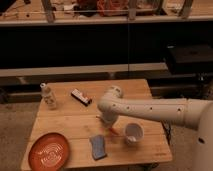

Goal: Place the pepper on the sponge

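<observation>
The pepper (114,131) shows as a small orange-red sliver by my gripper, against the wooden table (70,125), just left of the white cup (133,133). My gripper (107,120) hangs at the end of the white arm, right above and slightly left of the pepper, close to the tabletop. Whether it touches or holds the pepper cannot be made out. The blue-grey sponge (98,146) lies flat near the front edge, a short way in front and to the left of the gripper.
A round orange plate (49,151) sits at the front left corner. A black-and-white box with a red end (81,96) and a small clear bottle (48,96) stand at the back left. Dark shelving runs behind the table.
</observation>
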Robot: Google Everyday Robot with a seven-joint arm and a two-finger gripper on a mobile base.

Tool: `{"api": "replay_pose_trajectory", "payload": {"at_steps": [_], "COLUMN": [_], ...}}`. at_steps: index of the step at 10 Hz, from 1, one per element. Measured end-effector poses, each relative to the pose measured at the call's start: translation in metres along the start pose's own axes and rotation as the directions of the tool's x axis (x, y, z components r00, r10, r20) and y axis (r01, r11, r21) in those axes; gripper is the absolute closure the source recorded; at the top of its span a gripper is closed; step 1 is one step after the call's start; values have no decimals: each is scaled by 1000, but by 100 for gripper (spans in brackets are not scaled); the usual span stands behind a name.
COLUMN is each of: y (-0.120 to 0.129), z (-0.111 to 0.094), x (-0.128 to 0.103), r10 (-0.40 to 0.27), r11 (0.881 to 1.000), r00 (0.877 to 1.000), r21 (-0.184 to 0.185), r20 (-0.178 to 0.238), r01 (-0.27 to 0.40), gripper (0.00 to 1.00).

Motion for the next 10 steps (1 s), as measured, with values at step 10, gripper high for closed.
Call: {"api": "replay_pose_trajectory", "payload": {"at_steps": [10], "y": [-22], "z": [-1], "x": [-8], "r10": [-29], "r11": [999], "r00": [999], "r21": [14], "r20": [15], "r01": [28], "gripper": [100]}}
